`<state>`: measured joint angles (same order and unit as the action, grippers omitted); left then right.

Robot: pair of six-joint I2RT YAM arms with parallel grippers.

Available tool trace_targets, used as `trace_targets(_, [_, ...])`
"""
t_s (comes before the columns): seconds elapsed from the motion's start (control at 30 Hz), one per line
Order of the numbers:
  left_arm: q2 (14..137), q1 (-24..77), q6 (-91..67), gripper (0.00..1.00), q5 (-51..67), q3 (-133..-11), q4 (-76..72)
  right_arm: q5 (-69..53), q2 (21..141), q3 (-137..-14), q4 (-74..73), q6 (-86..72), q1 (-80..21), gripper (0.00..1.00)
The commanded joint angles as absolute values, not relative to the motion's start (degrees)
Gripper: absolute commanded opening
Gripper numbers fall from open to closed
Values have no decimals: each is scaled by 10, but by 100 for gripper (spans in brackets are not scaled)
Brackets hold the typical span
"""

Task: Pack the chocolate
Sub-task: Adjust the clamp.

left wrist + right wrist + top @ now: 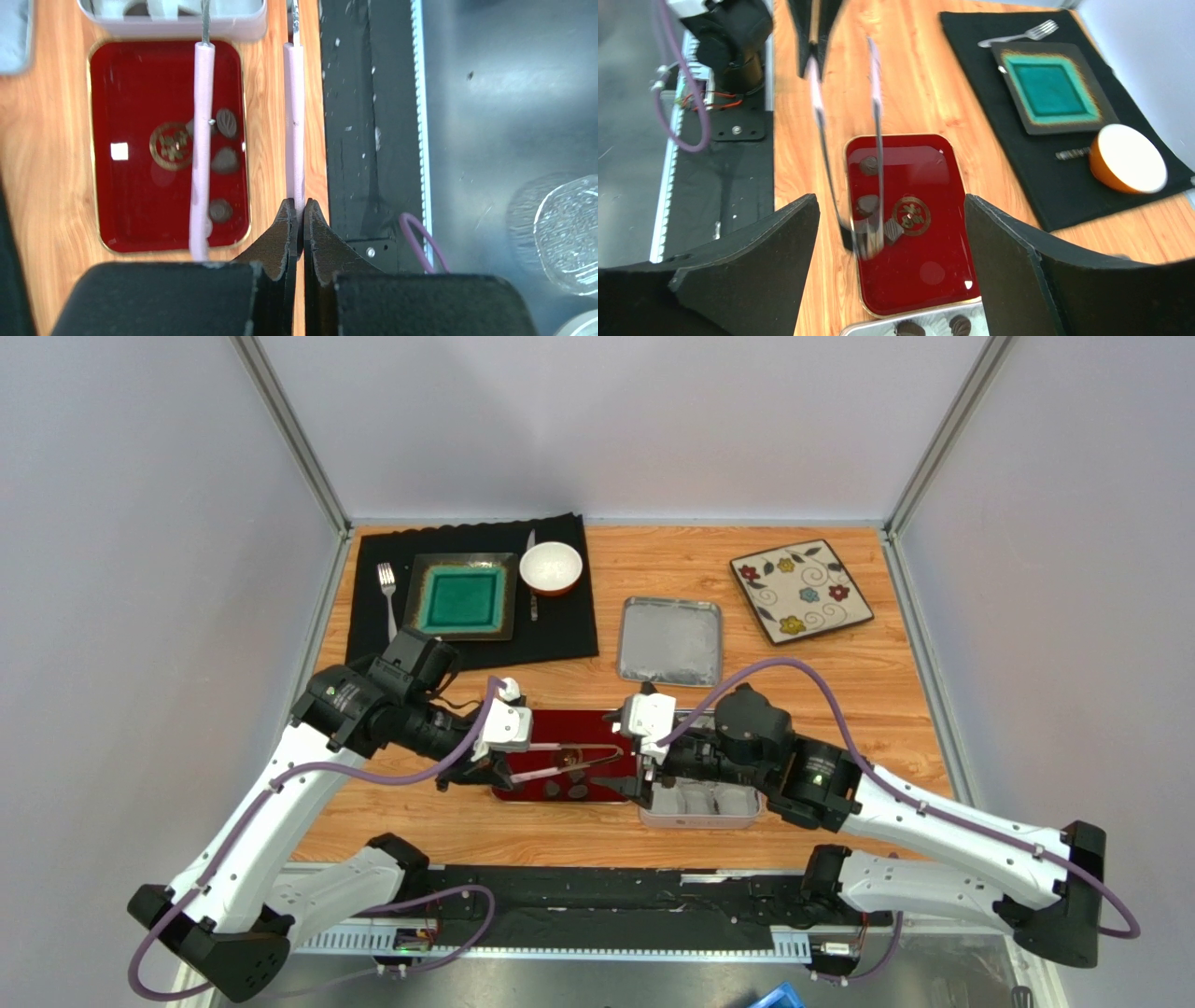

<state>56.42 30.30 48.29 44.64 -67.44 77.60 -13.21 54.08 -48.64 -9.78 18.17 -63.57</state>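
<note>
**Tongs over the red tray, next piece bound for the tin**

The chocolate (224,161) is split. A few loose dark pieces lie bunched on the red tray (126,210), just right of its gold emblem at centre-left of the left wrist view. At least two more sit in the tin (172,29), at the top edge of that view.

The tongs (201,140) reach lengthwise over the tray with their pink-sleeved arms apart. The left fingers (284,241) are pinched tight on the arm nearer the bench's front. In the right wrist view their joined bend end blurs low-centre over the tray.

The right fingers (759,259) stand wide and empty above the seam between tray and tin.

My judgement of the step is to pass the tongs to the right fingers, then take one piece and carry it to the tin.
- Set the tips either side of a single piece, because the neighbours lie close and will get nudged.
- Squeeze gently and lift straight up.
- Clear the tray lip and then the tin wall, which stand just beside each other.

Edges and room:
- The tray sits near the front edge of the bench (842,686), with only a thin strip of wood before the black rail, so a dropped piece could roll off.
- Space is tight over the tin, where the right arm hangs.
- There is open wood toward upper centre of the top view, short of the lid (671,641).
- The flowered plate (801,591) and black mat (561,623) are well apart.
</note>
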Motion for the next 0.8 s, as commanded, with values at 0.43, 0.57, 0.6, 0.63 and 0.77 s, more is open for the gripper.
trace_targets(0.43, [584, 303, 403, 0, 589, -758, 792, -177, 569, -388, 307, 4, -624, 80])
trace_targets(0.57, [586, 303, 396, 0, 596, -759, 788, -207, 598, -406, 316, -19, -625, 75])
trace_targets(0.6, [586, 303, 395, 0, 596, -757, 786, -211, 603, -409, 317, -21, -625, 74])
trace_targets(0.63, [586, 303, 395, 0, 595, -756, 786, -214, 607, -414, 316, -20, -625, 73])
trace_targets(0.77, [585, 303, 389, 0, 592, -757, 783, -209, 620, -424, 299, -11, -630, 62])
